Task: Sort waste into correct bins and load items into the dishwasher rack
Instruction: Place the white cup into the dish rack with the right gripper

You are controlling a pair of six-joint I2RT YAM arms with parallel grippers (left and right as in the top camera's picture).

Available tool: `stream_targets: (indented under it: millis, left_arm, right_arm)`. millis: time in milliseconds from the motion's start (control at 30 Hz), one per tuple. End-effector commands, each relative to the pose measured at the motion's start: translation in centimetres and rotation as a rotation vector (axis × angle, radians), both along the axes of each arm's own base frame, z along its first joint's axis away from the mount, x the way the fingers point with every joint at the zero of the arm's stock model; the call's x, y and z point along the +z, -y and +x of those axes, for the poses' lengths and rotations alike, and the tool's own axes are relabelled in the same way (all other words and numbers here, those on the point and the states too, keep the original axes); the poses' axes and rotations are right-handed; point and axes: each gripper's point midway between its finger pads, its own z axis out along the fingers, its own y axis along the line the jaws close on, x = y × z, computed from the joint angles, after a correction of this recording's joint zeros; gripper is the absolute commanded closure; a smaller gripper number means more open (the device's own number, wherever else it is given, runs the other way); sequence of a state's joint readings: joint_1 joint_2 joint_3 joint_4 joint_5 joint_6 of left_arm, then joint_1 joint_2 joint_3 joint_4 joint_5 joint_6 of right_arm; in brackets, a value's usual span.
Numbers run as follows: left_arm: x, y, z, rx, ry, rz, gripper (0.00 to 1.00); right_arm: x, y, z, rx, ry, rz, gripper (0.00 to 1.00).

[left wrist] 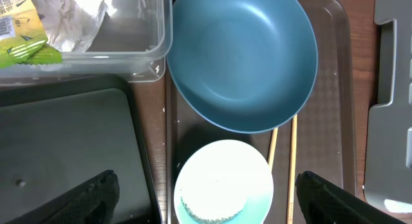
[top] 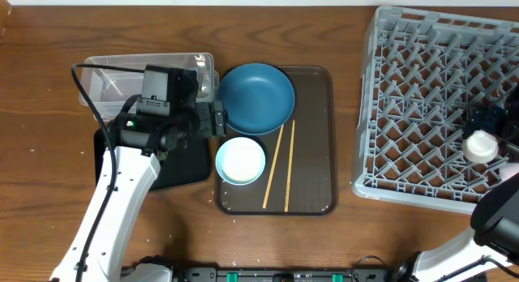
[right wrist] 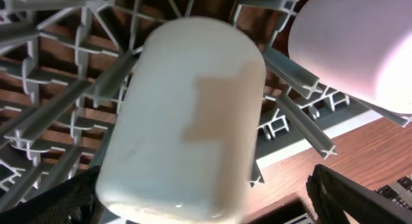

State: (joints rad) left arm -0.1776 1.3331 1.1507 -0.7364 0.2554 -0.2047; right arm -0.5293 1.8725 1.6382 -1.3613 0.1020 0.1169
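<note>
Currently hovering left tool (left wrist: pixel 209 198), jaws spread, over the white bowl (left wrist: pixel 222 172) on the brown tray (left wrist: pixel 328 89); I'm worrying a rim pinch tips rice (left wrist: pixel 206 211) out. Right tool (right wrist: pixel 212 198) sitting open over a cup (right wrist: pixel 187 108) in the rack (right wrist: pixel 293 82).

A: What does the left gripper (left wrist: pixel 207 179) lose sight of?
B: The white bowl (left wrist: pixel 225 176) between its jaws runs off the bottom edge. The wrapper (left wrist: pixel 22 40), far ahead and left of them, is cropped.
A: And the right gripper (right wrist: pixel 206 192)?
B: A second cup (right wrist: pixel 354 50), ahead and right of its jaws, is cut off at the corner.
</note>
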Motion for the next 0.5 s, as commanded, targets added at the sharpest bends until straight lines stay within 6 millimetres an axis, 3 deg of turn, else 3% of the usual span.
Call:
stream_targets:
  millis: [0, 167, 333, 467]
  left_arm:
    - [0.2, -0.3, 0.1, -0.002, 0.008, 0.014, 0.09]
    - [0.1, -0.3, 0.0, -0.002, 0.005, 0.014, 0.09]
    - [0.1, -0.3, 0.0, -0.002, 0.005, 0.014, 0.08]
    - [0.2, -0.3, 0.0, -0.002, 0.005, 0.014, 0.08]
  right_arm:
    - [0.2, 0.2, -0.6, -0.023, -0.005, 0.001, 0.01]
    - [1.4, -0.1, 0.0, -0.021, 0.048, 0.008, 0.01]
    - [4.4, -0.3, 1.2, -0.005, 0.152, -0.034, 0.01]
    - [7.7, -4.2, 4.7, 0.137, 0.383, 0.078, 0.01]
